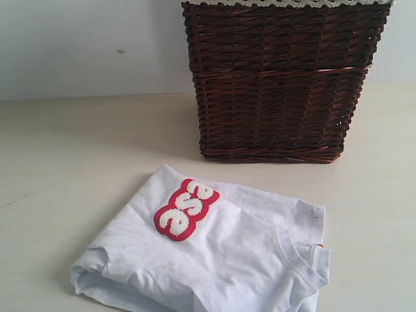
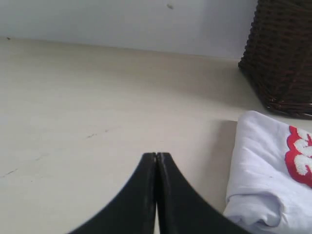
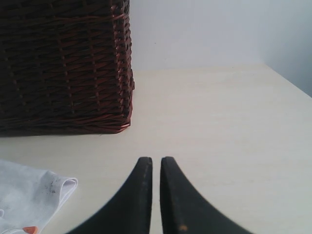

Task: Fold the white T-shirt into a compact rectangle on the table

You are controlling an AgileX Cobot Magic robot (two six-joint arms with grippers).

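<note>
Much of the table (image 1: 65, 149) lies bare to left and right. At the far side the wicker basket (image 1: 279, 84) is cut off at its top. The white T-shirt (image 1: 227, 260) lies folded at the near middle, its near edge out of frame and its red patch (image 1: 186, 209) partly readable. The left gripper (image 2: 156, 158) is clenched, the right gripper (image 3: 156, 163) nearly so, and both are empty.
</note>
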